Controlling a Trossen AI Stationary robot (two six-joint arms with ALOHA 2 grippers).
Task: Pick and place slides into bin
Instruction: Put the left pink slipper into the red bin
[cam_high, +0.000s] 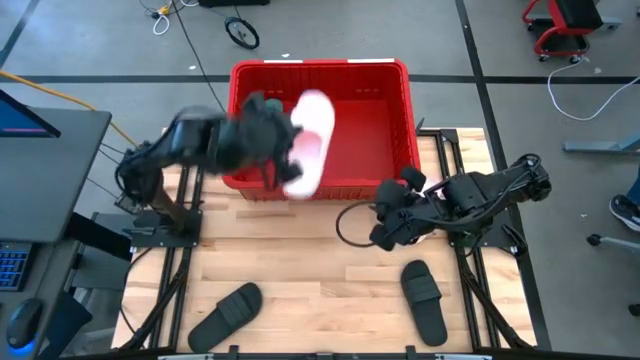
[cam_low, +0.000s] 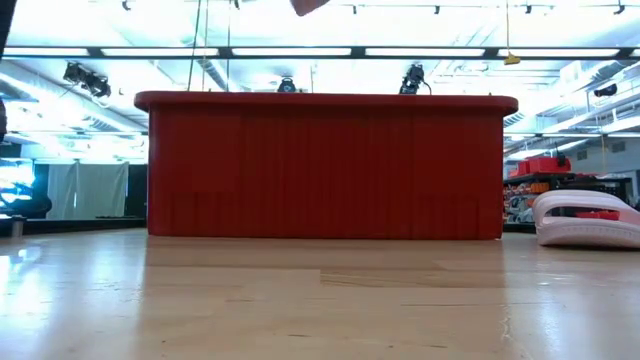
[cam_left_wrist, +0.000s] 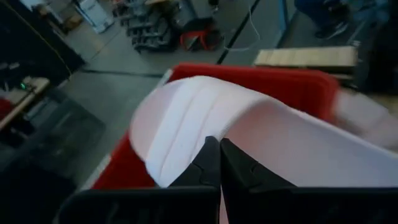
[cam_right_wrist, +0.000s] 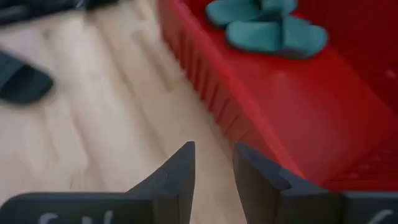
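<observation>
While the left tool (cam_high: 285, 150) carries one pale pink rubber slide (cam_high: 311, 140) over the near-left part of the large red plastic bin (cam_high: 400, 72), its fingers (cam_left_wrist: 214, 165) are pressed almost together on the edge of the sole. In my judgement the step in hand is the drop: the slide should be well past the thick rim before the fingers open, or it may tip out onto the table (cam_high: 300, 260).

Two dark green slides (cam_right_wrist: 267, 25) already lie flat on the smooth red floor of the bin. A second pale pink slide (cam_low: 588, 220) rests on the light wooden table just beside the bin. Two black slides (cam_high: 225, 315) wait at about 7 and 5 o'clock on the table.

At 3 o'clock, the right tool (cam_high: 395, 215) hovers near the ribbed wall, its fingers slightly apart and holding nothing.
</observation>
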